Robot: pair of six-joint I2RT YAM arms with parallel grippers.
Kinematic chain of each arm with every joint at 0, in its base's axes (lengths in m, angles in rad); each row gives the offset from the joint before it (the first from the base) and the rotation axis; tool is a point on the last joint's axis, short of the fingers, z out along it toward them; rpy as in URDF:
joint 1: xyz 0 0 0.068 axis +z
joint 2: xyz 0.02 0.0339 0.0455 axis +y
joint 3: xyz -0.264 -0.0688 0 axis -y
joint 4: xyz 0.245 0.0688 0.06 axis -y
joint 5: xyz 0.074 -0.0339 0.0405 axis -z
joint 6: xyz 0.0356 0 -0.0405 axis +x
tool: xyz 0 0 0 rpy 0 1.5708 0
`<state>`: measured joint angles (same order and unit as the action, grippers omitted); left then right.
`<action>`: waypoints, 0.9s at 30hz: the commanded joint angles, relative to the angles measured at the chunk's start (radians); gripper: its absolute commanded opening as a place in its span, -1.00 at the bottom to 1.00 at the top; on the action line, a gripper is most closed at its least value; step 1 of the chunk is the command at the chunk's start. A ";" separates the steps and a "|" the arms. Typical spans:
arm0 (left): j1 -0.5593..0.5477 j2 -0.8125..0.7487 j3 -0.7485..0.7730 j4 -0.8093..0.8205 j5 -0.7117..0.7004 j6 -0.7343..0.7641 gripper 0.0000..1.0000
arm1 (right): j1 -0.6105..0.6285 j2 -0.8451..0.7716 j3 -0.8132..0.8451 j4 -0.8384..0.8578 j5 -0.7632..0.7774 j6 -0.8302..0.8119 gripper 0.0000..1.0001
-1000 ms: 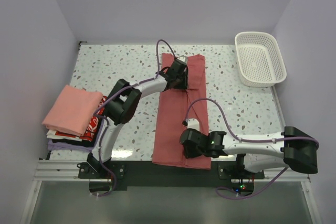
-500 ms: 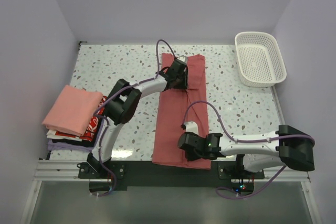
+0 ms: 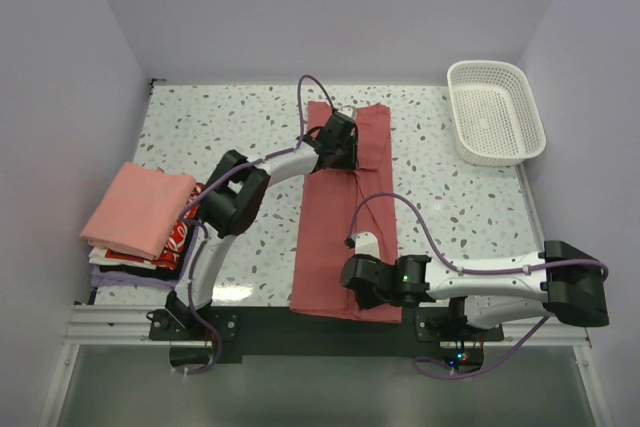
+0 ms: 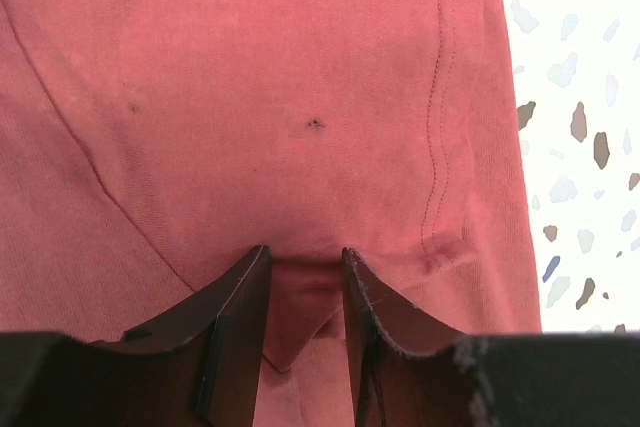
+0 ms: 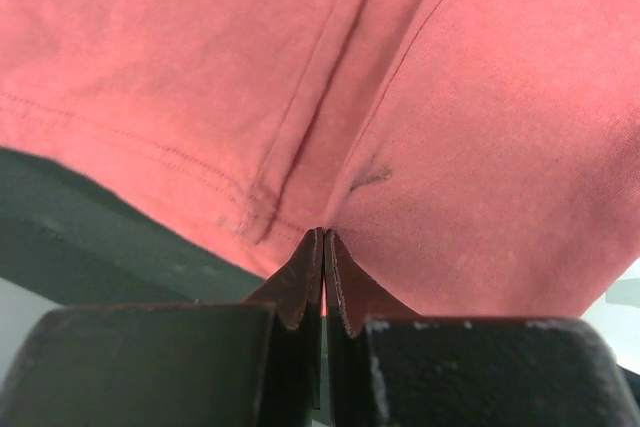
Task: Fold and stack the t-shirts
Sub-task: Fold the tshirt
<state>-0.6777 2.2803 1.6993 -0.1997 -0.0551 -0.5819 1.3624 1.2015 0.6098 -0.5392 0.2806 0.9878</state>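
Red shirt (image 3: pixel 345 207): lies flat as a long narrow strip in the middle of the frame, running from the far side of the table (image 3: pixel 450 197) down to the near edge. Its bottom end hangs just over the dark front rail.
My left gripper (image 3: pixel 340 142): on the upper part of the strip, near its top end. In the left wrist view the fingers (image 4: pixel 240 297) stand partly apart over the red cloth with nothing caught between them, so I am not pinching the shirt there.
My right gripper (image 3: pixel 355 277): at the lower end of the strip, close to the hem. In the right wrist view the fingers (image 5: pixel 300 282) are pressed tight together, a thin sliver of red between the tips and creases drawing in toward them.
Stack of folded shirts (image 3: pixel 135 252): far left of the frame, at the table's edge, a pink shirt (image 3: pixel 140 207) on top, darker and lavender ones under it.
Basket (image 3: pixel 495 112): white, upper right corner of the table, well apart from the shirt.
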 commanded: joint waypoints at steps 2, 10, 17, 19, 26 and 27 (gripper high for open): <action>0.012 0.039 0.031 -0.012 0.000 0.013 -0.22 | 0.032 -0.025 0.045 -0.039 0.032 0.015 -1.00; 0.013 0.044 0.040 -0.020 0.000 0.014 -0.22 | 0.063 0.012 0.064 -0.022 0.032 0.020 -1.00; 0.013 0.045 0.043 -0.023 0.000 0.016 -0.22 | 0.076 0.062 0.076 0.010 0.023 0.014 -1.00; 0.015 0.045 0.043 -0.023 0.001 0.016 -0.22 | 0.076 0.073 0.076 0.013 0.025 0.012 -1.00; 0.017 0.044 0.042 -0.020 0.009 0.011 -0.22 | 0.076 0.073 0.077 0.037 0.032 0.002 -0.92; 0.015 0.042 0.042 -0.018 0.012 0.011 -0.22 | 0.075 0.073 0.076 0.051 0.017 -0.001 -0.89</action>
<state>-0.6743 2.2929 1.7199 -0.2043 -0.0513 -0.5823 1.4269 1.2762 0.6510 -0.5419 0.2981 0.9863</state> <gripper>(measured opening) 0.393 0.044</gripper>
